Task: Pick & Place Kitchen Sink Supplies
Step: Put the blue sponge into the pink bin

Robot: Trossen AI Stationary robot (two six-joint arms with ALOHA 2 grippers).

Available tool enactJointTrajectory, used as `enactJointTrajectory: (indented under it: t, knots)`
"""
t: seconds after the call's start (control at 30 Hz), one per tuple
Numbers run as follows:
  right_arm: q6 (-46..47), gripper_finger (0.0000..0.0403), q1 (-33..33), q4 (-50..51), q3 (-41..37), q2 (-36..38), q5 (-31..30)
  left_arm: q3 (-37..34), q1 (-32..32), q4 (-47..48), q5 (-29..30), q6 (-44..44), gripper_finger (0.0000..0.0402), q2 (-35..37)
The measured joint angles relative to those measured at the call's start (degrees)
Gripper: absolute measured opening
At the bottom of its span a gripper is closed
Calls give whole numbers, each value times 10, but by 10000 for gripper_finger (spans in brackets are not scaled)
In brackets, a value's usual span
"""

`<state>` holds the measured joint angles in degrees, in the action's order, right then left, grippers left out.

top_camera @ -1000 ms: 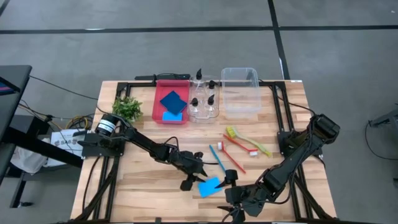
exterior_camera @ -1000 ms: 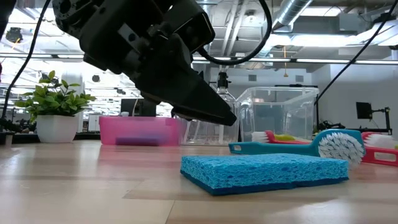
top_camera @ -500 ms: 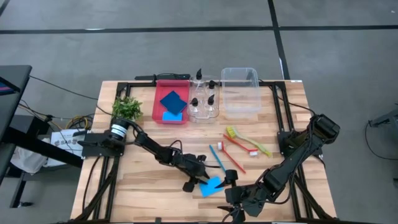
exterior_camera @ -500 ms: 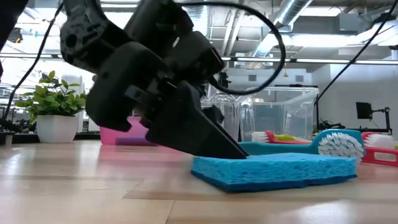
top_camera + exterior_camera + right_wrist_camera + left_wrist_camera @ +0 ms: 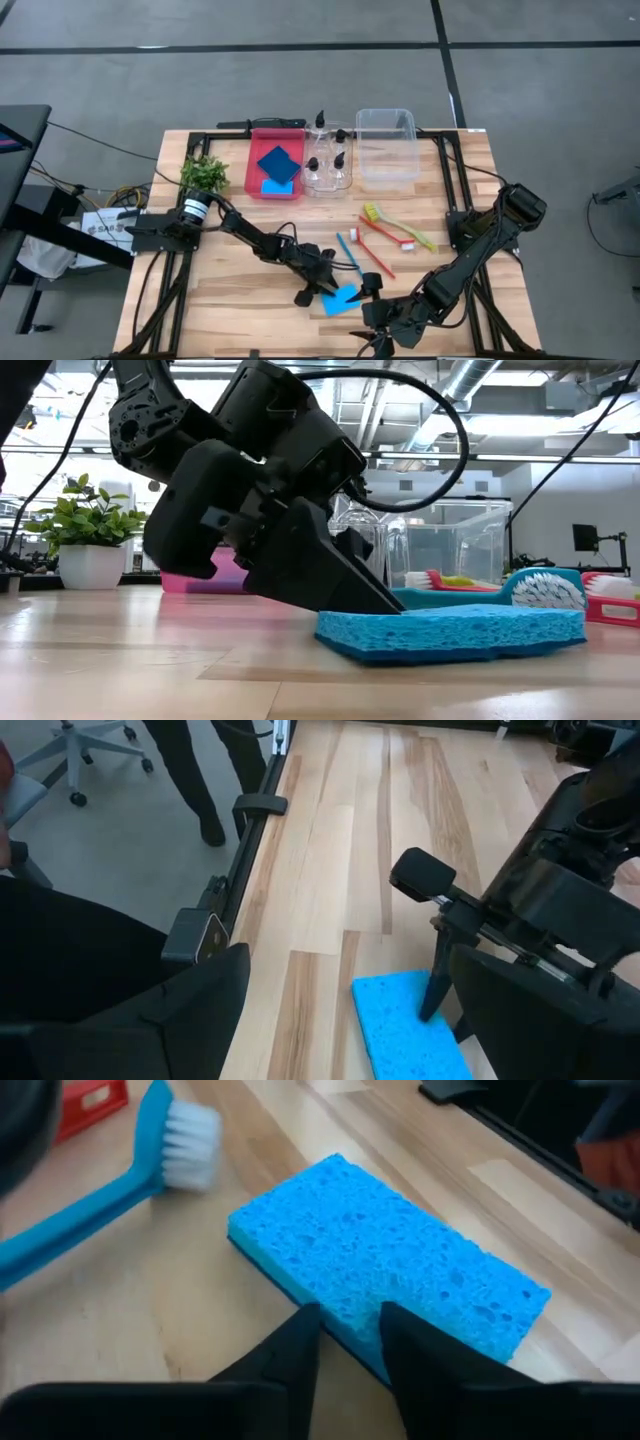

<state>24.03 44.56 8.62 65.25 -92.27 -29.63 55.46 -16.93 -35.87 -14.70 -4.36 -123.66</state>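
Left gripper (image 5: pixel 322 290) low over the near-middle of the wooden table (image 5: pixel 230 290), fingertips (image 5: pixel 300 1342) down at one long edge of the light blue sponge (image 5: pixel 338 298). Fingers nearly together, only a narrow gap between them, the tips touching the sponge's edge rather than spanning it; nothing clamped. From the low view, dark fingers slanting down to the table and meeting the sponge (image 5: pixel 450 632) at its near-left upper edge, the sponge flat on the wood. From the left wrist view, sponge (image 5: pixel 390 1265) directly ahead of the two tips, lying diagonally.

Blue brush (image 5: pixel 350 259) just beyond the sponge, its white bristle head (image 5: pixel 188 1142) near the sponge's far corner, apart from it. Two red brushes and yellow-green brush (image 5: pixel 400 226) farther toward the right-hand middle of the table, lying side by side.

At the far edge: red bin (image 5: pixel 275 163) with a dark blue sponge (image 5: pixel 279 164) and a lighter blue one (image 5: pixel 275 187) inside; beside it a clear tray (image 5: pixel 329 172) with small pump bottles (image 5: pixel 330 160); next, an open clear bin (image 5: pixel 388 147). Small green plant (image 5: pixel 204 174) to the left of the red bin.

Right gripper (image 5: pixel 385 325) waiting at the near edge of the table, right of the sponge, fingers spread wide, holding nothing; sponge (image 5: pixel 410 1038) between and ahead of them in the right wrist view, not touched.
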Motion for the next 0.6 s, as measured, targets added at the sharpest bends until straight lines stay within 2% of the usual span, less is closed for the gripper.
enactJointTrajectory:
  t: [0.27, 0.6]
  knots:
    - [0, 337, 0, 0, 0, 0, 0, 0, 1, 0, -4, -62, 11, 0]
    - [0, 337, 0, 3, 0, 0, 0, -8, 1, 19, 6, -65, 7, 29]
